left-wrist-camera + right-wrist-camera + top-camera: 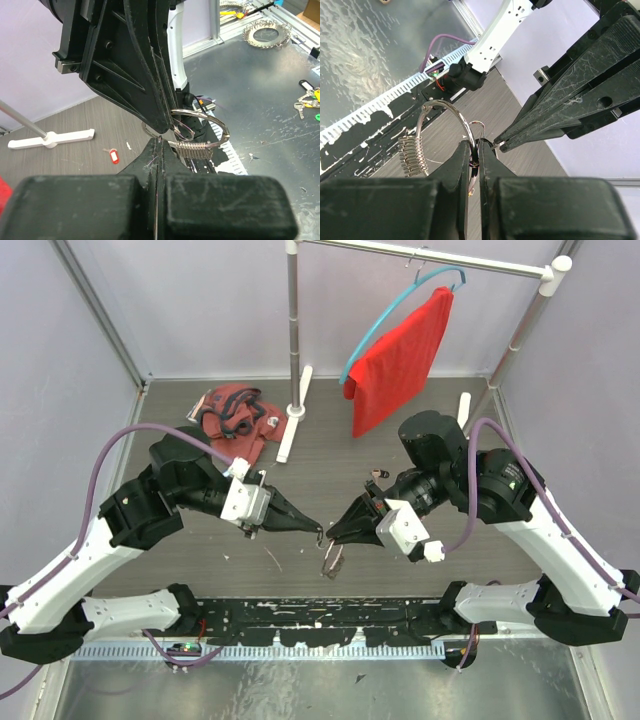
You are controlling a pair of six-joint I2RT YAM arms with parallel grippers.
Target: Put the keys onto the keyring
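My two grippers meet tip to tip above the table's middle. The right gripper point(337, 532) point(476, 147) is shut on the keyring point(451, 109), a silver ring with a coiled section point(192, 149); a black piece is also pinched between its fingers. The left gripper point(318, 530) point(159, 142) is shut, with a sliver of thin silver wire at its tips, right against the ring. The keyring hangs below the two tips. A red-tagged key point(114, 155) lies on the table. More tagged keys point(306, 99) lie on the metal surface beyond.
A clothes rack point(293, 330) stands at the back with a red cloth point(400, 360) on a blue hanger. A red and black cloth heap point(235, 415) lies at the back left. A ring of chain point(265, 35) sits on the metal surface.
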